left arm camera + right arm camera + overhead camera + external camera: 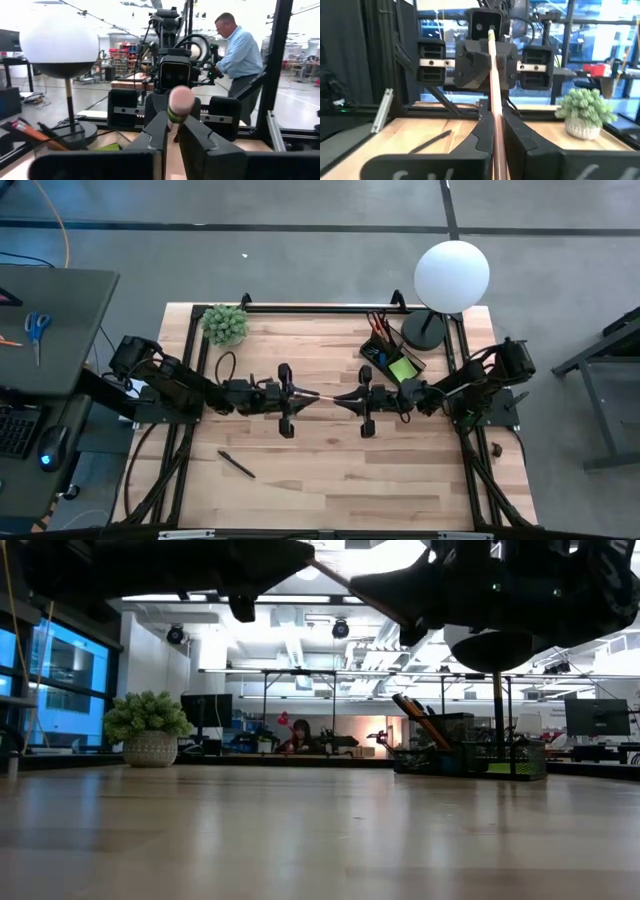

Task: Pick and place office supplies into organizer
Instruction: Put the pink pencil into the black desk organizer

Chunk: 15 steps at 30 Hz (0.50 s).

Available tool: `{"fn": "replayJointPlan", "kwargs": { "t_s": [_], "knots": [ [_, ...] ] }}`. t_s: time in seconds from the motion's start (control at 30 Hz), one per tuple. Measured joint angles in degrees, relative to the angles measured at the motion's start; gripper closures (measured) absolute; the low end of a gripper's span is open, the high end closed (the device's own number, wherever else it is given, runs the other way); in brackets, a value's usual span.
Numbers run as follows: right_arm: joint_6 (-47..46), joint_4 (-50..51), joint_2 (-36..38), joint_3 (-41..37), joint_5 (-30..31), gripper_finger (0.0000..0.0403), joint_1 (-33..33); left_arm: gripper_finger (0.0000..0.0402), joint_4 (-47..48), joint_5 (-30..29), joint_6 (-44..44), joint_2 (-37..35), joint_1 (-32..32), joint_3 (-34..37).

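Note:
A wooden pencil (320, 394) with a pink eraser hangs above the table's middle, spanning my two grippers, which face each other. My left gripper (303, 394) comes from the left and is shut on its eraser end. My right gripper (340, 396) comes from the right and is shut on the shaft. The black organizer (392, 358) stands at the far right beside the lamp, holding pens, pencils and a lime-green sticky-note pad (403, 368). A black pen (237, 465) lies flat on the table near the front left. My left gripper pinches the pencil between its two fingers (159, 131), on the shaft, with the green ferrule (176, 118) and eraser sticking back toward the palm. It comes level from the table's left, fingers along the pencil. The pencil is clear of the table. My right gripper pinches the pencil's shaft (495, 116) between its two fingers, coming level from the table's right. The fingers lie along the pencil, which sticks out past the fingertips to the other gripper. It hangs tilted, eraser end higher, above the table.
A small potted plant (225, 324) stands at the far left corner. A white globe lamp (450, 275) on a black base stands at the far right. A black frame rail runs along the table's far edge. A person (240, 50) stands beyond the table.

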<state>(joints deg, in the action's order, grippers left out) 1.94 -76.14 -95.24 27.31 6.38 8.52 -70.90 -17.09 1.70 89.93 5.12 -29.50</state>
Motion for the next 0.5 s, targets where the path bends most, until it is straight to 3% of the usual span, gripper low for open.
{"fn": "replayJointPlan", "kwargs": {
  "t_s": [0.1,0.5],
  "knots": [
    [-0.7,1.5,0.0,0.0,0.6,0.0389,-0.3,0.0394,0.8,1.2,-0.5,0.0,-0.8,0.0],
    [-1.7,4.5,0.0,0.0,0.9,0.0373,-0.3,0.0391,3.0,1.7,-0.5,0.0,-1.5,0.0]
  ]
}}
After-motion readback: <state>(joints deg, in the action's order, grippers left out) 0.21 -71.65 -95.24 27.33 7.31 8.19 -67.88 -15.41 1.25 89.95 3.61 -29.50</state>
